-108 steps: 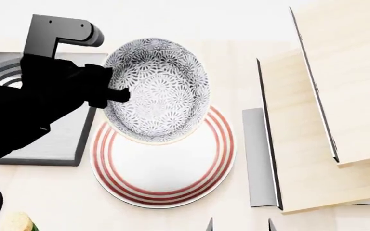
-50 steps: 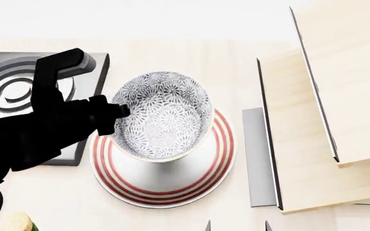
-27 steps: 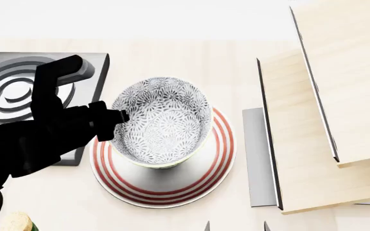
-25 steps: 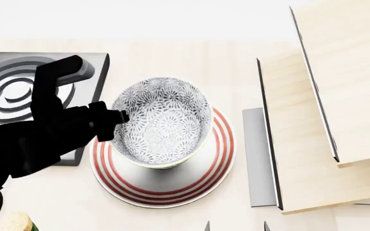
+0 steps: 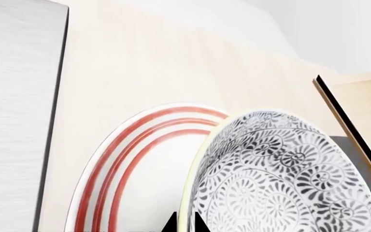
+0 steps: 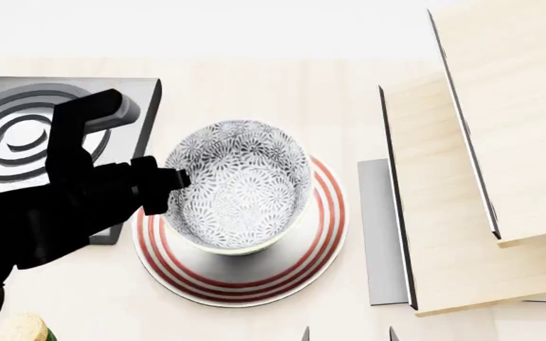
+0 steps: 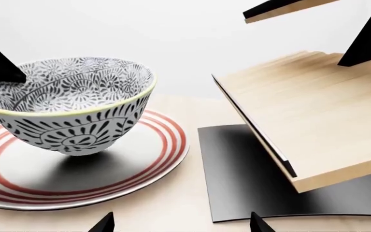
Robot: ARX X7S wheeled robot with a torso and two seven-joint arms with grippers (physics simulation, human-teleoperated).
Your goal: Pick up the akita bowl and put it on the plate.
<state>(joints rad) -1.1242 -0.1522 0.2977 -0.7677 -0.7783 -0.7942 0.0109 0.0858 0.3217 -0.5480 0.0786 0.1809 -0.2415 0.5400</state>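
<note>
Left gripper [image 6: 173,179] was clamped on the near-left rim of the akita bowl [image 6: 238,186], holding it just over the plate [image 6: 325,234]. Over the last two seconds the bowl came down from high and off toward the burner [image 6: 26,135] to centred low over the plate. Right wrist view showed the bowl [image 7: 69,104] tilted, base seemingly a hair above the plate [image 7: 153,154], shadow directly under it, so not yet set down. Judged nearly done: a little more lowering, then release. Right gripper [image 7: 179,224] hung off to the side, fingers spread wide, holding nothing, above the table [image 6: 254,78].
</note>
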